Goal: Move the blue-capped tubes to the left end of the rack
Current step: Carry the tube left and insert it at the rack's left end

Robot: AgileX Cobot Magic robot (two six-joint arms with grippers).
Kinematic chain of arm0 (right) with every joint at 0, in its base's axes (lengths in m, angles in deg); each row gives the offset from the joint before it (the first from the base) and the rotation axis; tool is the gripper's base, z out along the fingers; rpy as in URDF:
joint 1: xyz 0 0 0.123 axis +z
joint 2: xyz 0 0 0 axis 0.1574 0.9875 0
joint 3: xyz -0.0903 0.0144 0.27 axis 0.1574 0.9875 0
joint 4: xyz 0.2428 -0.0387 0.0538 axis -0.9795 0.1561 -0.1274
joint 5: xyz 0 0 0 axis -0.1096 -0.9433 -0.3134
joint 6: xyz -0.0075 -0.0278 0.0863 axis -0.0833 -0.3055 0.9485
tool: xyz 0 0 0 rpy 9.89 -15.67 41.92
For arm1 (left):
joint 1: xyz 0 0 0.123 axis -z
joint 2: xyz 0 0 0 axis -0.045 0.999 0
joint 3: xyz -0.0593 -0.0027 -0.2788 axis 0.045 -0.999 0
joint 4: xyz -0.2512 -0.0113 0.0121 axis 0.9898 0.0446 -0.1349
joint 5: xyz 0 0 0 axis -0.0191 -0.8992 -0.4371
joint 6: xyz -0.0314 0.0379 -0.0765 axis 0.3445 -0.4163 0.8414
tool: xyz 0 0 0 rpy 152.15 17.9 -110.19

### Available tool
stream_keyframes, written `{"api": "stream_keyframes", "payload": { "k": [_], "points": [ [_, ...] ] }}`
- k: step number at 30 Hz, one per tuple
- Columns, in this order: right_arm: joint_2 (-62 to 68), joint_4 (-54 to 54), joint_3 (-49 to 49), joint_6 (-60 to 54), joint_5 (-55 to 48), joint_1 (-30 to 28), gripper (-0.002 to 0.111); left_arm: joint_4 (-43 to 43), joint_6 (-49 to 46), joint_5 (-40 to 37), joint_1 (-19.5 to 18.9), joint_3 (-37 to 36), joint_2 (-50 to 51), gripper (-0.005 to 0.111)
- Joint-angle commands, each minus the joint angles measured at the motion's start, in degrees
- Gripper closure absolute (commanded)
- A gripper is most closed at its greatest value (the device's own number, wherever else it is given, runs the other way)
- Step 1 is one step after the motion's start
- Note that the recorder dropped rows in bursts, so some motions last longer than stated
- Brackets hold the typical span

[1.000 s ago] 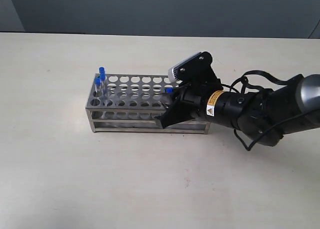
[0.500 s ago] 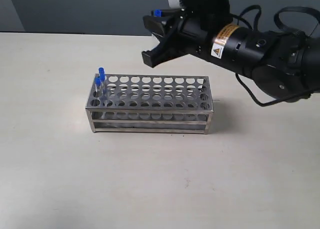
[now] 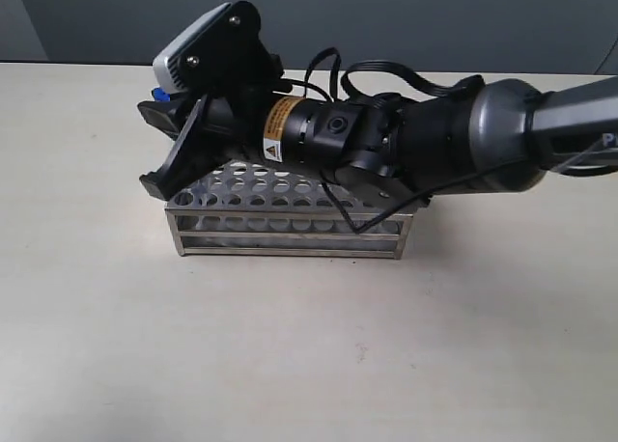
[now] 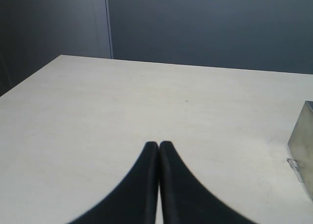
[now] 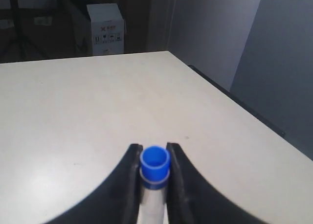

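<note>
The steel rack (image 3: pixel 290 226) stands mid-table. My right arm reaches across it to its left end, and the right gripper (image 3: pixel 154 110) hangs just above that end. It is shut on a blue-capped tube (image 5: pixel 155 169), whose cap (image 3: pixel 161 96) peeks out at the fingertips. In the right wrist view the black fingers (image 5: pixel 131 158) press both sides of the cap, with bare table beyond. The other blue-capped tubes are hidden behind the arm. My left gripper (image 4: pixel 159 145) is shut and empty, with a corner of the rack (image 4: pixel 303 145) off to one side.
The right arm's body and cables (image 3: pixel 406 143) lie low over the rack's back rows. A white box (image 5: pixel 105 27) stands beyond the table's far edge. The table's corner and edge (image 5: pixel 230 94) run close by in the right wrist view.
The right gripper lifted a blue-capped tube out of the rack's right half, rose high, then swung left and down to the rack's left end. The left gripper's earlier state is not shown.
</note>
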Motion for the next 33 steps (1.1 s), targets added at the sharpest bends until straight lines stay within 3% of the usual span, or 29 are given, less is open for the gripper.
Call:
{"api": "stream_keyframes", "payload": {
  "k": [1, 27, 29, 33],
  "points": [
    [1.9, 0.1, -1.4, 1.0, -1.6, 0.2, 0.108, -0.1, 0.1, -0.1, 0.1, 0.1, -0.2, 0.106],
    [9.8, 0.0, -1.4, 1.1, 2.1, 0.2, 0.108, 0.0, 0.1, -0.2, 0.1, 0.1, -0.2, 0.106],
    [10.4, 0.1, -1.4, 1.1, 2.1, 0.2, 0.103, 0.0, 0.1, -0.2, 0.1, 0.1, -0.2, 0.106],
    [10.7, 0.1, -1.4, 2.1, 2.0, 0.2, 0.081, 0.0, 0.1, -0.2, 0.1, 0.1, -0.2, 0.106]
  ]
}}
